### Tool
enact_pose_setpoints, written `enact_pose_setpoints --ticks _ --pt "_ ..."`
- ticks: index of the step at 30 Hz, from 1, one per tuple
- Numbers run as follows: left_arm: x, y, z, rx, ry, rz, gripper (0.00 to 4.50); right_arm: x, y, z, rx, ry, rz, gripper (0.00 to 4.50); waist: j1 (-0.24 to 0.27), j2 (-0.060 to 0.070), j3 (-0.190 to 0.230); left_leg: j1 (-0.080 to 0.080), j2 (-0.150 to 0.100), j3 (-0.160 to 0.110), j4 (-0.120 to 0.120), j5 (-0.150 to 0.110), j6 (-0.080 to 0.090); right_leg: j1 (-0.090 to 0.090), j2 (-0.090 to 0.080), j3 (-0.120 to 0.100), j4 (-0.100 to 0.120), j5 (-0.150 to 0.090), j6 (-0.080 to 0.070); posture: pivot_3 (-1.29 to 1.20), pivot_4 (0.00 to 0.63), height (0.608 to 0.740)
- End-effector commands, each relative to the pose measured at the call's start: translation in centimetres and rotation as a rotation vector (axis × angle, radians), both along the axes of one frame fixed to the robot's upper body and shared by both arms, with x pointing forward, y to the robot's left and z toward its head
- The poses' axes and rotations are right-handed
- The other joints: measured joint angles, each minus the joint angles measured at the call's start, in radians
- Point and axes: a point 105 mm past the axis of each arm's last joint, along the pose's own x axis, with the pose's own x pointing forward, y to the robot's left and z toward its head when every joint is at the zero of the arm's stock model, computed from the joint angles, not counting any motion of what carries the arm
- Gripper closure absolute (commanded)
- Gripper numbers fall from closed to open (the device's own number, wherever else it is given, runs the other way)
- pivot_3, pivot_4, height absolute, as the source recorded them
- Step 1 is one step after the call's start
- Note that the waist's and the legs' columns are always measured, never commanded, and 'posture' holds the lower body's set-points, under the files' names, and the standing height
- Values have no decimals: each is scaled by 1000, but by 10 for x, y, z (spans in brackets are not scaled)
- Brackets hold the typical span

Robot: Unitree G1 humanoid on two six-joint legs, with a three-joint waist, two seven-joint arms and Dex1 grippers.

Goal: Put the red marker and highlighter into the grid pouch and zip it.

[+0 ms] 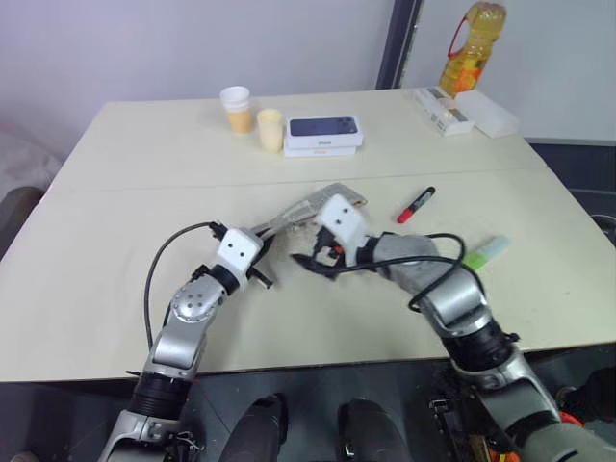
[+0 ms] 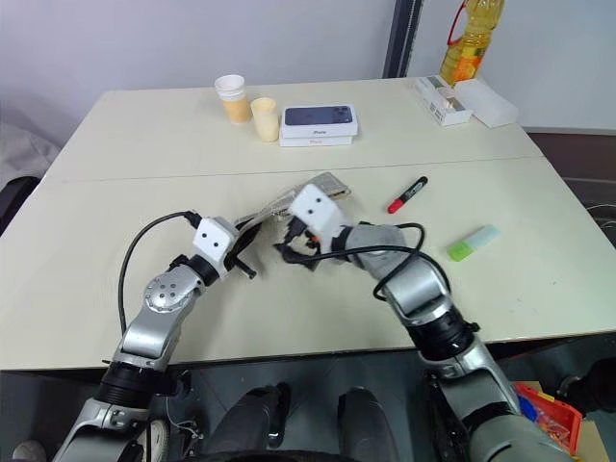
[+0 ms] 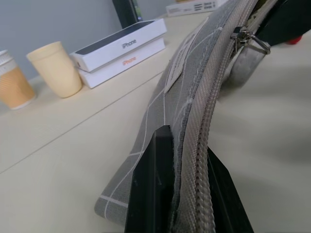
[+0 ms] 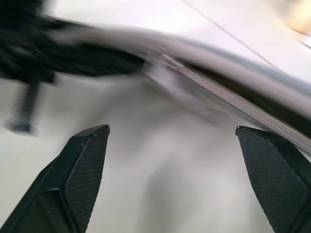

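Cream-coloured tabletop [image 1: 96, 289] runs from the near edge to a pale wall, with a seam across its middle.

Nearest, at about seven o'clock from the table's centre, the left gripper [image 3: 187, 194] has its two black fingers pressed together on the near end of the grid pouch [image 1: 313, 210], pinching the fabric just beside the zipper teeth. The pouch is held on edge, its far end toward one o'clock, grid lines and small white label facing the robot's left.

Just beside it, near the centre, the right gripper [image 4: 180, 160] hangs with its fingers spread wide and nothing between them, pointing at the pouch's zipper edge. The metal zipper pull [image 3: 250, 40] sits up toward the far end of the pouch, and the seam beyond it looks parted, so I judge the pouch at least partly opened.

Farther out, at two o'clock from the pouch, the red marker [image 1: 416, 204] lies on the bare table, well apart from it. At three o'clock, toward the right edge, lies the highlighter [image 2: 474, 243], also untouched.

So neither pen is in yet; loading both and zipping shut remain.

At the far side stand two cups [image 1: 252, 117], stacked phone boxes [image 1: 324, 134], a white box [image 1: 467, 110] and an oil bottle [image 1: 474, 43].
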Motion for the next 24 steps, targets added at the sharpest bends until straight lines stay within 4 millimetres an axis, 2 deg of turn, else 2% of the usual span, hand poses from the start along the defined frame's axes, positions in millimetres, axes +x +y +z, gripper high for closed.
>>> enact_pose_setpoints --ticks 1,6,10,13,16,18,24 --pt "8 20 15 37 -84 87 4500 7 -36 13 34 -19 -127 56 -1 0 0 0 0 0 0 0 0 0 0 0 0 0 0 0 150 740" --pt "14 37 10 73 -79 170 4500 41 -99 14 124 21 -470 56 -1 0 0 0 0 0 0 0 0 0 0 0 0 0 0 0 150 740" --pt "16 36 4 89 -57 172 4500 60 -121 21 177 -45 -679 56 -4 0 0 0 0 0 0 0 0 0 0 0 0 0 0 0 150 740" --pt "16 32 2 78 -54 170 4500 73 -137 20 187 -69 -860 56 -3 0 0 0 0 1 -1 0 0 -1 0 0 0 0 0 0 150 740" --pt "16 24 1 64 -51 153 4500 85 -138 10 295 15 -999 56 -4 0 0 0 0 1 0 1 -1 -1 0 0 1 0 0 0 150 740" --pt "15 21 1 60 -50 145 4500 90 -139 6 301 34 -1058 56 -3 0 0 0 0 1 0 1 -1 -1 0 0 1 0 0 0 150 740" --pt "14 18 1 52 -52 139 4500 103 -137 -8 357 126 -1157 56 -3 0 0 0 0 1 0 1 -1 -1 0 1 1 0 0 0 150 740"
